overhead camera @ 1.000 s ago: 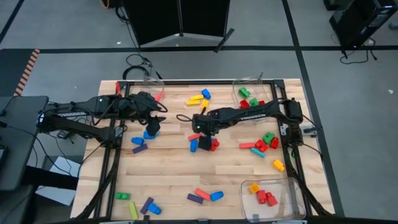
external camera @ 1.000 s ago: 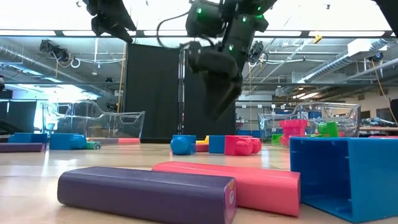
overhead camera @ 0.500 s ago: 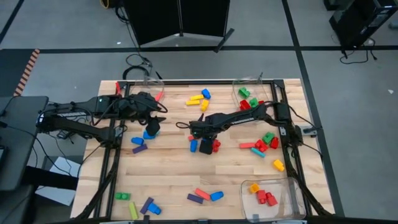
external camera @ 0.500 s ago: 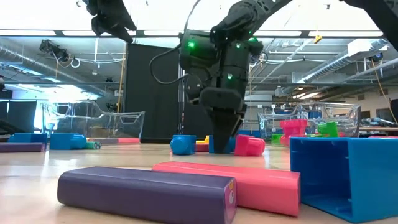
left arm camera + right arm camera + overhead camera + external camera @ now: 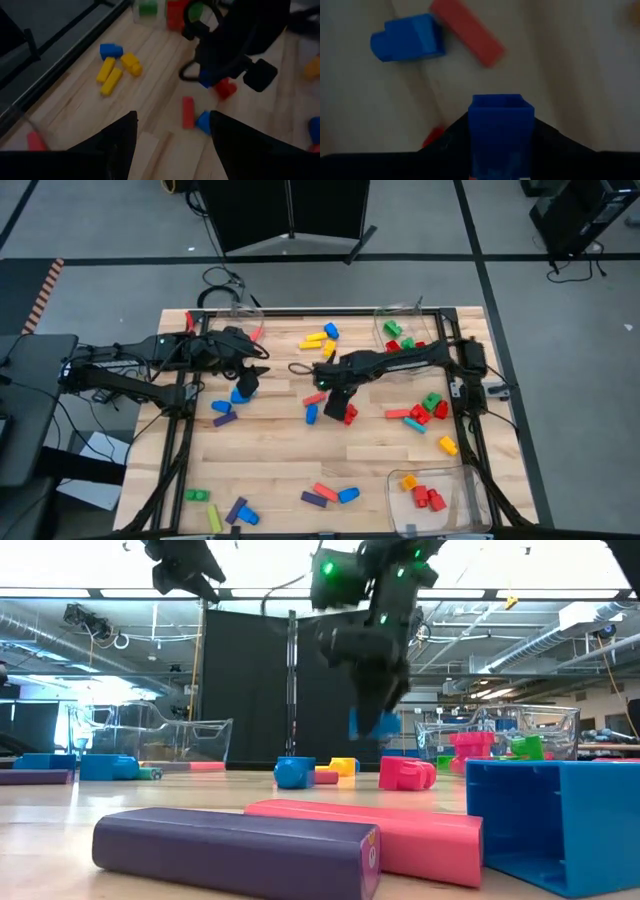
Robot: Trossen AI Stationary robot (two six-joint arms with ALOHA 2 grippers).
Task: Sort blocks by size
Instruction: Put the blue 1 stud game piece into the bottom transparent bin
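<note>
A wooden table [image 5: 270, 450] is scattered with small coloured toy blocks, with clear plastic bins at its corners.

The right gripper [image 5: 372, 718] hangs above the middle of the table, its fingers closed on a small blue block [image 5: 502, 125] that is lifted clear of the wood. In the low view the same block [image 5: 365, 724] shows between the finger ends, well above the tabletop. Directly under it lie another blue block [image 5: 408, 37] touching a red bar [image 5: 466, 31], and a red block [image 5: 349, 414] just beside them.

The left gripper [image 5: 172, 135] hovers over the left half of the table with its fingers spread and nothing between them. A blue block [image 5: 241, 394] lies beneath it.

Near the far edge sits a cluster of yellow blocks [image 5: 317, 341] with a blue one [image 5: 331, 331]. A clear bin [image 5: 400, 327] at the far right holds red and green blocks; another bin [image 5: 440, 490] at the near right holds red and orange ones. Near the front, a purple bar [image 5: 235, 850] lies against a pink bar [image 5: 420, 838].
</note>
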